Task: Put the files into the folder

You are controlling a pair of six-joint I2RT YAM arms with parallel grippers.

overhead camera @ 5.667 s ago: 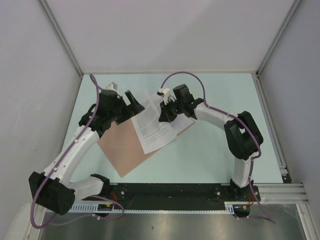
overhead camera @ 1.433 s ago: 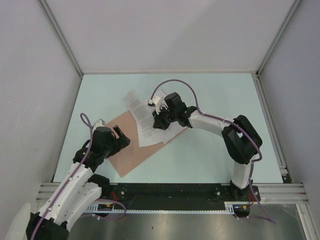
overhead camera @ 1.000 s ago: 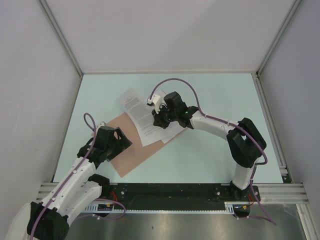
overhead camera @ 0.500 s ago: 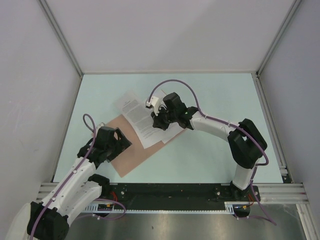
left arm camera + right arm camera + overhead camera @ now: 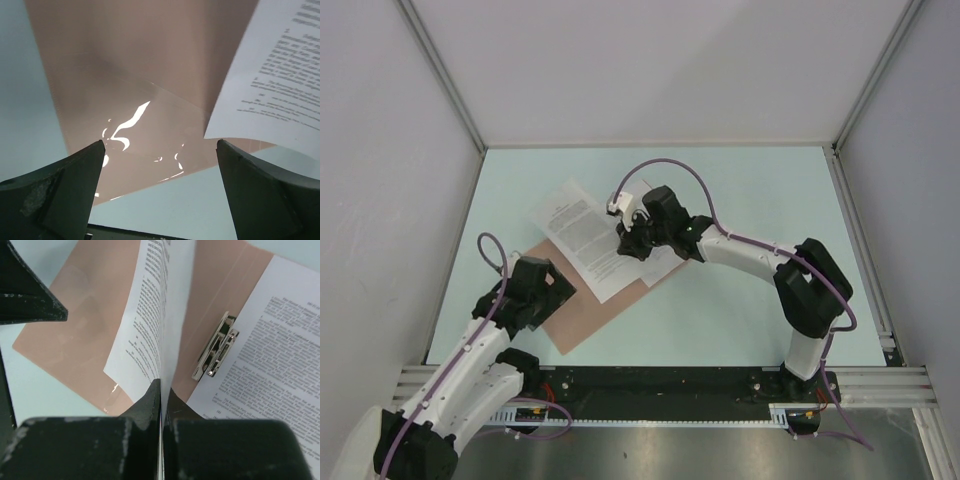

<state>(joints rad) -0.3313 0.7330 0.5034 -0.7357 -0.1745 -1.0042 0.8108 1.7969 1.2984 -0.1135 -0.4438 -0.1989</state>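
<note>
Your right claw (image 5: 161, 385) is clamped on the edge of a printed sheet (image 5: 145, 325), its jaws pressed together with only the paper between them. The sheet rises from the tips and curls off to the claw's left, above the folder (image 5: 85, 315), which lies open beneath. Held by one edge like this, I judge it can be swung over and laid flat rather than dragged.

Just right of the tips a metal clip (image 5: 216, 347) sits along the folder's fold. Beyond the clip a second sheet (image 5: 270, 355) lies flat, and it looks already filed.

Your left claw (image 5: 160, 143) is spread wide and holds nothing. It hangs over the folder's near corner, with a glossy patch of the cover under the gap and the held sheet's corner ahead to its right. That spot suits pinning the folder down while the paper goes in, though I cannot tell whether it touches.

When you lower the sheet, aim for the clip side. One pinched edge lets thin paper buckle or fold under itself.
</note>
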